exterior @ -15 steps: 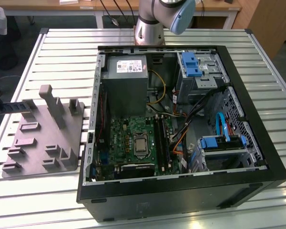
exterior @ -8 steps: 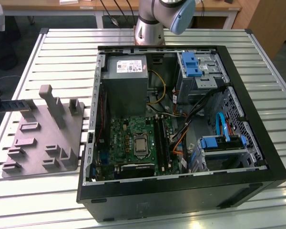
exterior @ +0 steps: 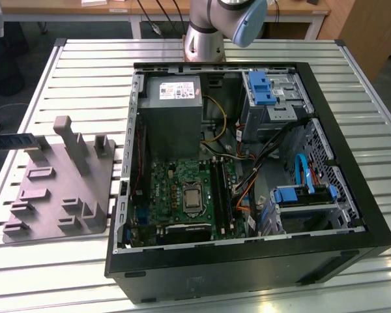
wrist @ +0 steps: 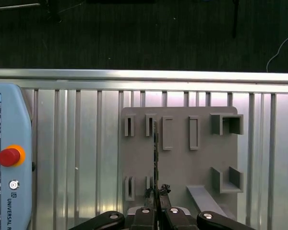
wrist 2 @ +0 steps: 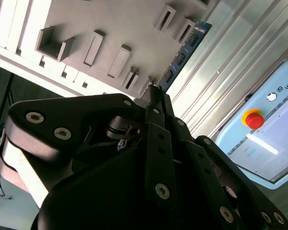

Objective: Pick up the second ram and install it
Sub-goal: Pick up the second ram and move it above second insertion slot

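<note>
The second ram (wrist 2: 185, 50) is a thin dark board with a row of black chips. My gripper (wrist 2: 153, 96) is shut on one end of it. In the first wrist view the second ram (wrist: 155, 153) shows edge-on, running out from the gripper (wrist: 158, 192) over the grey fixture block (wrist: 180, 158), in line with two narrow slots. In the exterior view the second ram (exterior: 13, 141) lies level at the far left, over the left side of the fixture block (exterior: 58, 189). Whether it touches the block I cannot tell.
An open black computer case (exterior: 352, 215) lies to the exterior view's right of the block, with the motherboard (exterior: 182, 195), its long memory slots (exterior: 223, 192), a power supply (exterior: 173, 114) and blue-tabbed drive bays (exterior: 267, 91). A pendant with a red button (wrist: 9, 156) lies on the slatted table (exterior: 85, 72).
</note>
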`<action>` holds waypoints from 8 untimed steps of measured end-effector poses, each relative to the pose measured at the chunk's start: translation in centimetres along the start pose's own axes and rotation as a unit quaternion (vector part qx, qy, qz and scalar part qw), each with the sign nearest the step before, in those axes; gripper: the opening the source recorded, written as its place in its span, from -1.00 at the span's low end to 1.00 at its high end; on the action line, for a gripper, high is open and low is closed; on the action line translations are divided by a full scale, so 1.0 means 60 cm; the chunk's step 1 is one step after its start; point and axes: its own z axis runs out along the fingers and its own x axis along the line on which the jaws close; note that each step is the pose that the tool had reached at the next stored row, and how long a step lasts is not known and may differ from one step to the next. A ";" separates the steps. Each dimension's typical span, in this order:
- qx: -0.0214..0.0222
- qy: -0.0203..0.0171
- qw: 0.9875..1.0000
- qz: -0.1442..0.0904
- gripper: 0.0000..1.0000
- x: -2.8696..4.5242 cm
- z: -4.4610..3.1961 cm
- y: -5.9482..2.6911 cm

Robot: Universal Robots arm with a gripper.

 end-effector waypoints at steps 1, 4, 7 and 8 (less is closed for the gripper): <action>0.000 0.000 1.000 0.000 -0.73 0.000 -0.001 0.000; 0.000 0.000 1.000 0.000 -0.73 0.000 -0.005 0.000; 0.000 0.000 1.000 0.000 -0.73 0.000 -0.008 0.000; 0.000 0.000 1.000 0.000 -0.73 0.000 -0.009 0.000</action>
